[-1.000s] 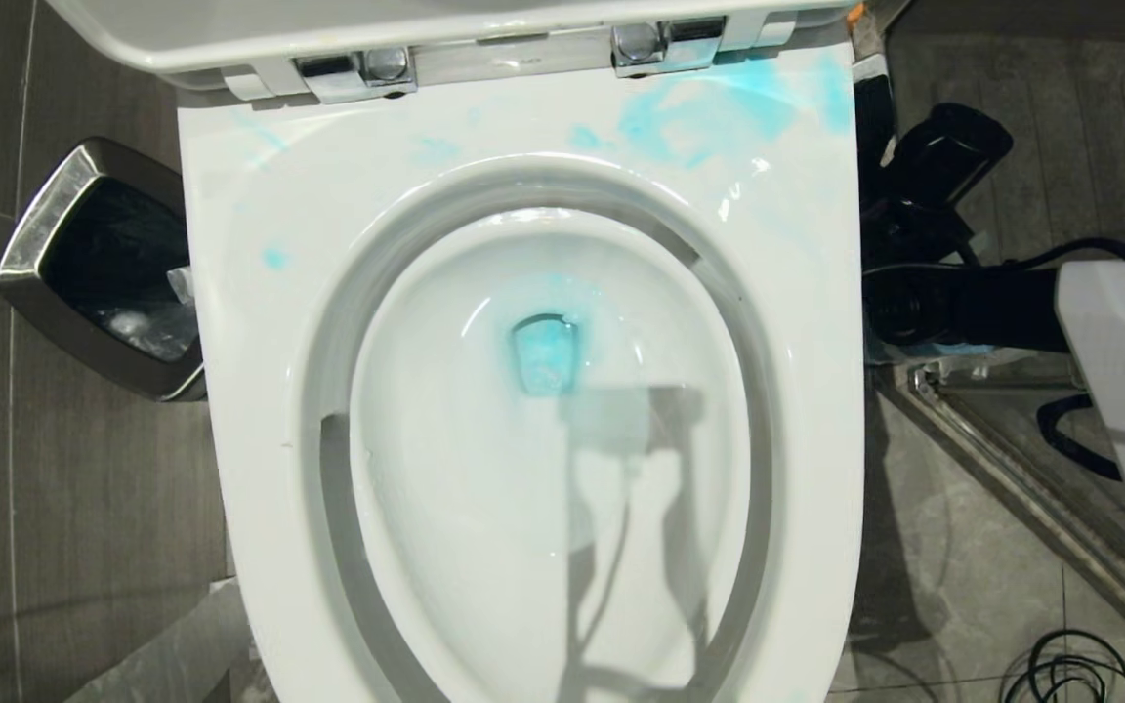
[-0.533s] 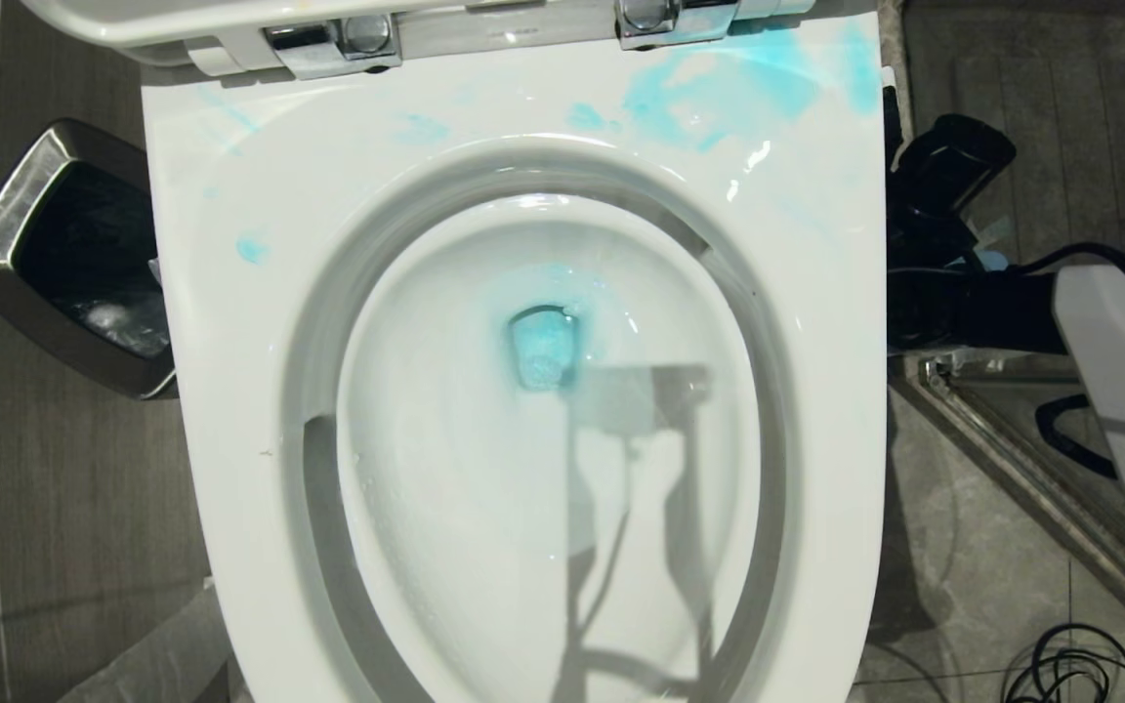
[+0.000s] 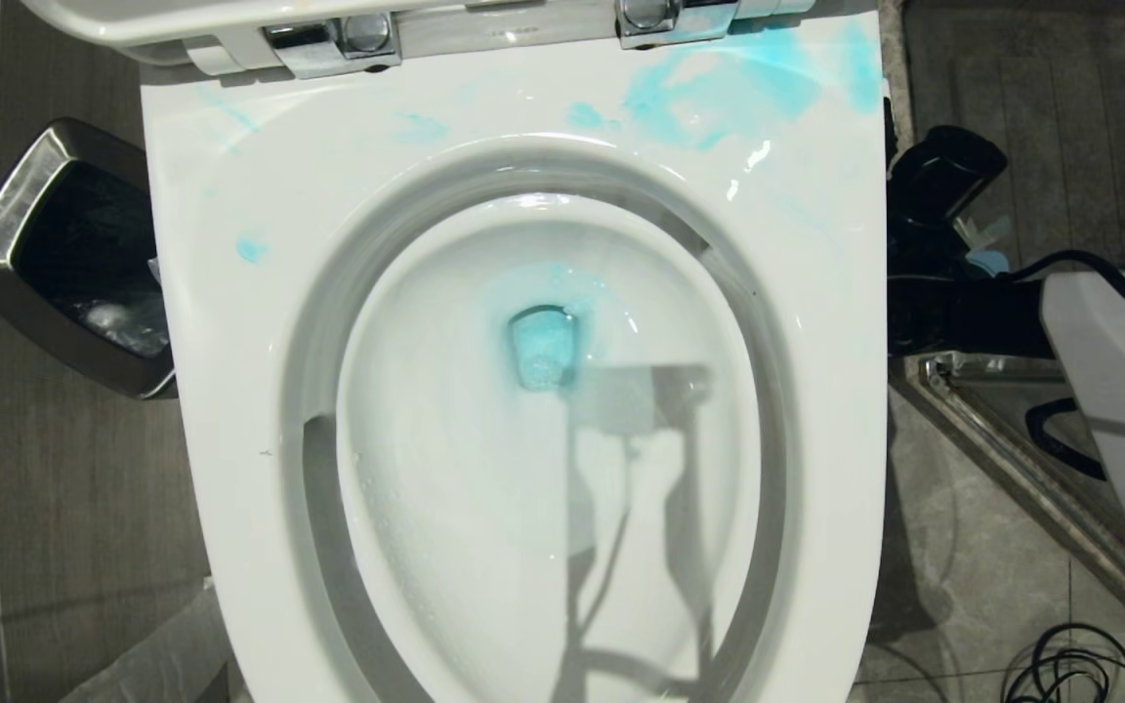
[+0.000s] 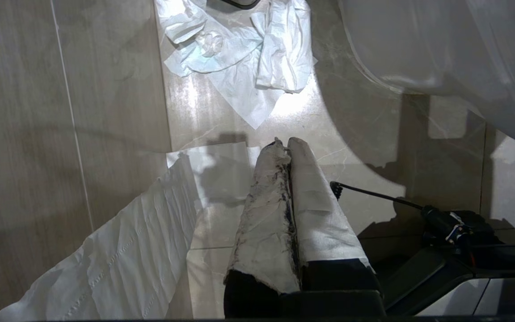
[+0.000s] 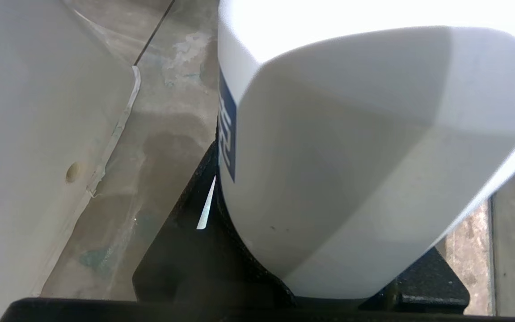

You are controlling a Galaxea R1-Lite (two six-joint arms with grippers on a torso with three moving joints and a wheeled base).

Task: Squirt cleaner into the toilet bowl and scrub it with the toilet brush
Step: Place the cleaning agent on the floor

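The toilet bowl (image 3: 230, 322) fills the head view, its lid raised at the far edge. The cleaner (image 3: 543, 347) pools turquoise at the drain and lies in pale blue smears (image 3: 719, 93) across the far right of the wide rim, with smaller spots on the left side. A chrome-rimmed waste bin (image 3: 30, 254) stands just beside the bowl on the left, partly hidden by the rim. On the right the right arm (image 3: 1109, 381) reaches in low beside the bowl, its black wrist crowding the gap by a metal floor rail (image 3: 1012, 459); a coil of black cable (image 3: 1070, 669) lies cut off at the corner.

The right pincer (image 5: 329, 286) is half open around a white bottle (image 5: 351, 156) with a dark-blue label, which blocks most of the wrist view. The left pincer (image 4: 288, 145), wrapped in white tissue, is pressed closed and empty above floor tiles strewn with crumpled paper (image 4: 239, 53). The toilet brush appears in no view.
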